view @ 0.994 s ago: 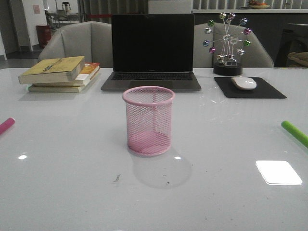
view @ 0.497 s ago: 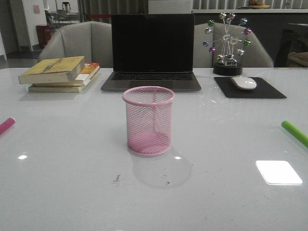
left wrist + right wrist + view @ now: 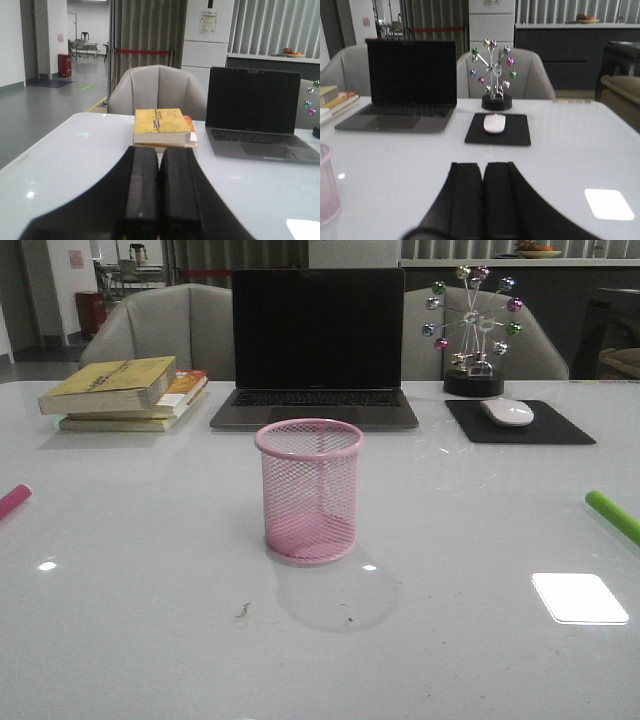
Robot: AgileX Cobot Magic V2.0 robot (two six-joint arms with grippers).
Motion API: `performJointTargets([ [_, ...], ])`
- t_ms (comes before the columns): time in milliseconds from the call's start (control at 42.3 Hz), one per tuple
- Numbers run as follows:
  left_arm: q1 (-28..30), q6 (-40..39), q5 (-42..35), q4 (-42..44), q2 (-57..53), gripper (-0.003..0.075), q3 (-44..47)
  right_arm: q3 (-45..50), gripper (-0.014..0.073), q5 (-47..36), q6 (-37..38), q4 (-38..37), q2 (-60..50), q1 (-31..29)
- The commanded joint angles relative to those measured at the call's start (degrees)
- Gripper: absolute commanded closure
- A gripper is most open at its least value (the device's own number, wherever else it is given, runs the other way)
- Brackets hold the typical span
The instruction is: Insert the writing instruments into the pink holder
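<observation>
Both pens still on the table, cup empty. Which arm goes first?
Toss-up, each takes its own side. Left for the pink pen at the table's left edge, right for the green pen at the right edge. Both the left gripper and the right gripper are shut and empty. The pink holder sits centered.

A glossy white tabletop (image 3: 150, 640) reflects a bright light patch (image 3: 579, 598). Behind it stand two grey armchairs (image 3: 165, 330), dark curtains (image 3: 147, 45) and a grey floor (image 3: 35, 110).

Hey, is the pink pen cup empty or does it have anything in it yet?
Empty. Through the mesh of the pink pen cup only its bare base shows, and nothing rises above the rim.
</observation>
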Motion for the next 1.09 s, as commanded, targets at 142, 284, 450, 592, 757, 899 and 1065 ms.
performJointTargets([
  [142,-0.33,0.0,2.06,-0.26,1.19,0.0623,-16.3,-17.41,0.0536,2.07,-0.28,-3.25,1.5,-0.06],
  [284,-0.33,0.0,13.38,-0.26,7.76,0.0623,-26.33,-26.7,0.0536,6.39,-0.28,-3.38,7.27,-0.06],
  [450,-0.33,0.0,23.41,-0.26,16.44,0.0623,-34.39,-34.38,0.0536,14.44,-0.28,-3.38,15.74,-0.06],
  [592,-0.33,0.0,25.91,-0.26,21.84,0.0623,-35.22,-35.57,0.0536,20.97,-0.28,-3.33,22.53,-0.06],
  [757,-0.33,0.0,31.15,-0.26,26.17,0.0623,-34.99,-35.57,0.0536,30.41,-0.28,-2.63,30.16,-0.06],
  [899,-0.33,0.0,31.51,-0.26,29.01,0.0623,-34.65,-35.57,0.0536,34.58,-0.28,-2.43,35.98,-0.06],
  [1065,-0.33,0.0,31.74,0.12,32.07,0.0615,-34.62,-35.57,0.0536,36.42,-0.28,-2.05,41.9,-0.06],
])
